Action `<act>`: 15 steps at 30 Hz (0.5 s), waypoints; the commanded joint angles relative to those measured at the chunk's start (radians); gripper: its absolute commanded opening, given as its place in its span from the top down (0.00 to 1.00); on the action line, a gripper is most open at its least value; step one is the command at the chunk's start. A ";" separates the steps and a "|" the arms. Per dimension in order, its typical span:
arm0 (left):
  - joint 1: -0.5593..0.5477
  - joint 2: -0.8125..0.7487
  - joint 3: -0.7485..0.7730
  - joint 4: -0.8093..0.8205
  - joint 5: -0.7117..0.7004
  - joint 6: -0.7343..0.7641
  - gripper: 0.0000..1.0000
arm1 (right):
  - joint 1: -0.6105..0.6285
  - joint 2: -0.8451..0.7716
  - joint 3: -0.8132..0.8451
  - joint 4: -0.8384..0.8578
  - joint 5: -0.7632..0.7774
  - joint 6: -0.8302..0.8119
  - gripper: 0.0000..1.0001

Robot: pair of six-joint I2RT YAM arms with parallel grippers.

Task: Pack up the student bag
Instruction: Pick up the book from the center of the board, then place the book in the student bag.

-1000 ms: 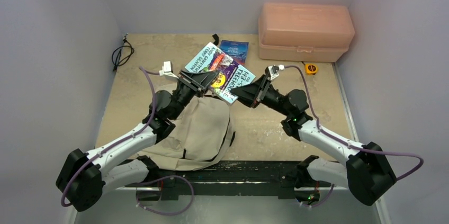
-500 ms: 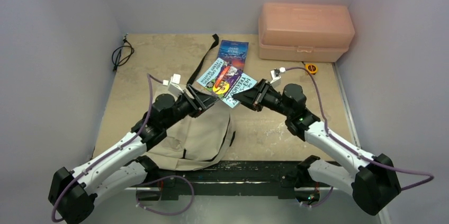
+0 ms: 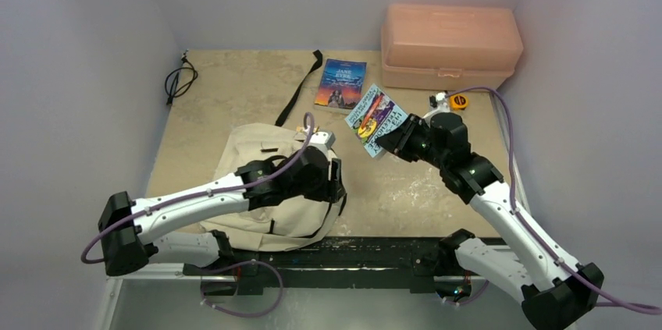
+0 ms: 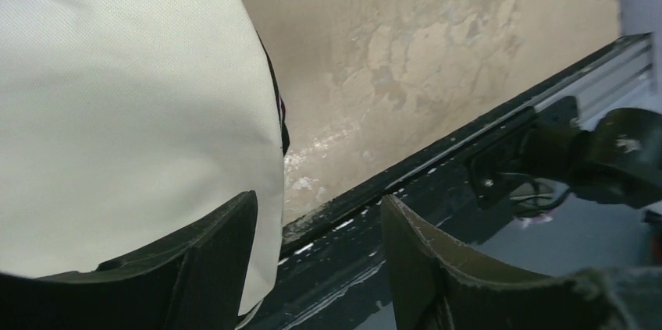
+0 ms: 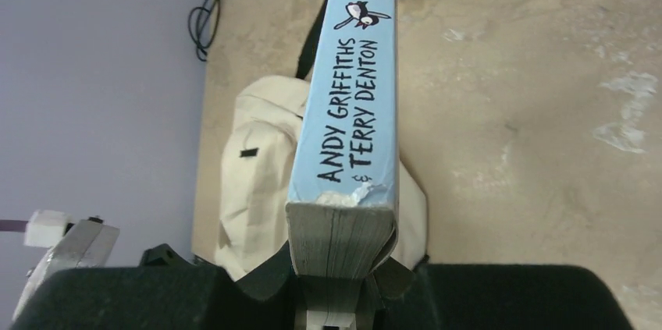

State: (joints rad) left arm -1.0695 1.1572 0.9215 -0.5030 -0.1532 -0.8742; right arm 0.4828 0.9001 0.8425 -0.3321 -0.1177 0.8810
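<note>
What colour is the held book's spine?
The thick paperback book has a light blue spine, black lettering; right wrist view best.

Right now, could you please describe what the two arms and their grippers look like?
Both the left arm and right arm have white link shells between bulky black joint housings, with a purple cable looping outside each. The left gripper is matte black with wedge-shaped fingers.

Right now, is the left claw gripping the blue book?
No, the blue book is clamped in the right claw, while the left claw hangs open by the student bag.
</note>
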 commanded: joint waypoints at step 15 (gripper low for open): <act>-0.079 0.198 0.133 -0.202 -0.187 0.129 0.56 | -0.003 -0.065 0.063 -0.095 0.021 -0.162 1.00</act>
State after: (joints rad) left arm -1.1423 1.3365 1.0245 -0.7002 -0.3283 -0.7662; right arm 0.4824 0.8558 0.8425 -0.4931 -0.0952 0.7582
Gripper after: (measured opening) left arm 0.439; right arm 0.242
